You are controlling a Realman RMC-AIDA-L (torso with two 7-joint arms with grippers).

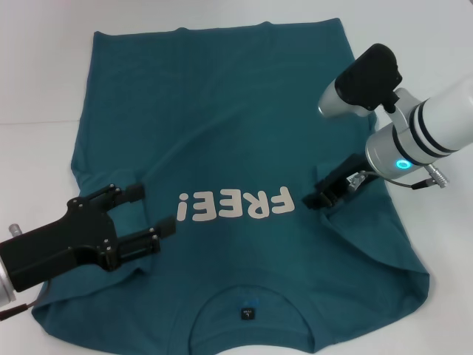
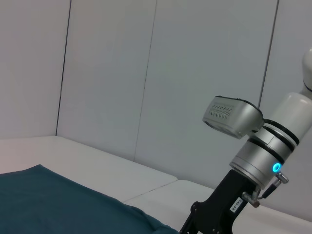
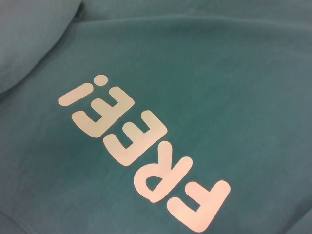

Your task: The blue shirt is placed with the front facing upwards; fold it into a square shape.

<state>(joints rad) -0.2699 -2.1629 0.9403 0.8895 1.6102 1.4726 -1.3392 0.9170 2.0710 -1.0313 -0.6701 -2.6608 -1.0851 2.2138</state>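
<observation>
Now the blue shirt [image 1: 236, 148] lies spread print-up on the white table [image 1: 37, 74], collar toward me, with my left gripper [image 1: 151, 213] fingers apart over its left sleeve side and my right gripper [image 1: 319, 198] low against the cloth beside the print, its fingers partly open, though I cannot tell whether they are moving.

Bright, even overhead light, faint soft shadows, all views in focus

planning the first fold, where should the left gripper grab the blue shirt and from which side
Probably the sleeve edge on the robot's left. The blue shirt lies flat, print up, collar nearest the robot, and the open left gripper hovers over that side. A low pinch from outside, over the white table, seems easiest. The right gripper is already at the opposite side.
</observation>
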